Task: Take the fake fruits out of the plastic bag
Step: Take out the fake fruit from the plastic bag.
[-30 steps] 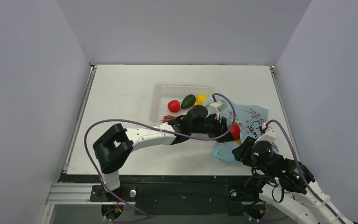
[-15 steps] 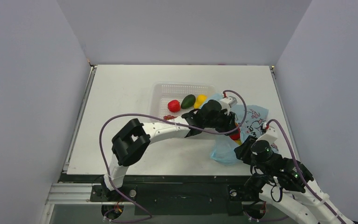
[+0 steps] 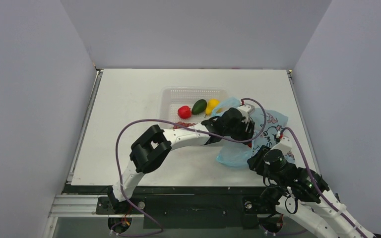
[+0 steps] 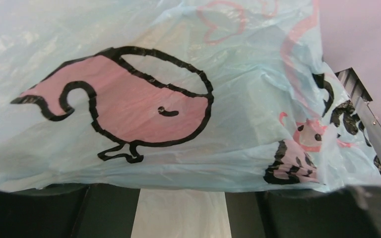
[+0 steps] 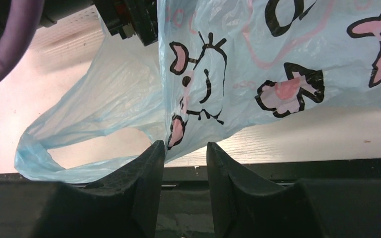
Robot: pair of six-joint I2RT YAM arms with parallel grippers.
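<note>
The light blue plastic bag (image 3: 273, 124) with pink-and-black prints lies at the right of the table. My left gripper (image 3: 245, 133) reaches into its near-left side. In the left wrist view the bag (image 4: 178, 74) drapes over my left gripper (image 4: 181, 191), whose jaws stand wide apart with bare table between them. A sliver of red (image 3: 248, 144) shows beside it; any other fake fruits in the bag are hidden. My right gripper (image 5: 185, 146) is a little open at the bag's near edge (image 5: 278, 59), a fold hanging by its left fingertip (image 5: 156, 148). It also shows from above (image 3: 254, 159).
A white perforated basket (image 3: 193, 91) stands behind the left arm, holding a small red fruit (image 3: 183, 111), a dark green avocado (image 3: 199, 106) and a yellow pear (image 3: 212, 105). A loose bag handle (image 5: 54, 163) lies near the front edge. Grey walls enclose the table.
My left arm has reached farther right into the bag. The red fruit that showed beside it is now nearly hidden. The bag's near-left part has shifted left. The right gripper moved slightly left.
</note>
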